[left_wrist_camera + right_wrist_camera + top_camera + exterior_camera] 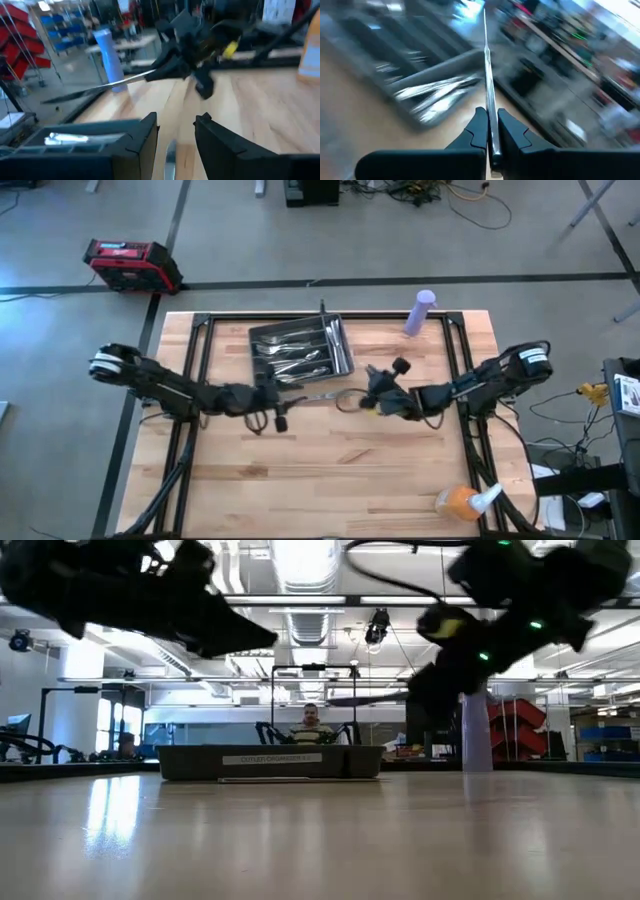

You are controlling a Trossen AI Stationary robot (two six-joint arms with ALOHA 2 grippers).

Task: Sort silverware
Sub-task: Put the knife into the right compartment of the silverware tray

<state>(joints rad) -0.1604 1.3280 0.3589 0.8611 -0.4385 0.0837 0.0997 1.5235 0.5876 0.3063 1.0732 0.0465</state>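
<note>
While the right gripper (490, 131) is pinching a slim shiny silver-coloured table knife (487, 65) by one end, the blade is running straight out ahead of the fingers — toward 9 o'clock in the high view, just below the dark grey compartmented tray (343, 350) at 12. The knife (322, 394) is hanging above the wood, thin, bright and flat. The left gripper (175, 131) is waiting nearby, fingers spread, holding nothing — the right arm is nearer.

Lavender bottle (421, 312), orange spray bottle (466, 500), red toolbox (130, 264)
</note>
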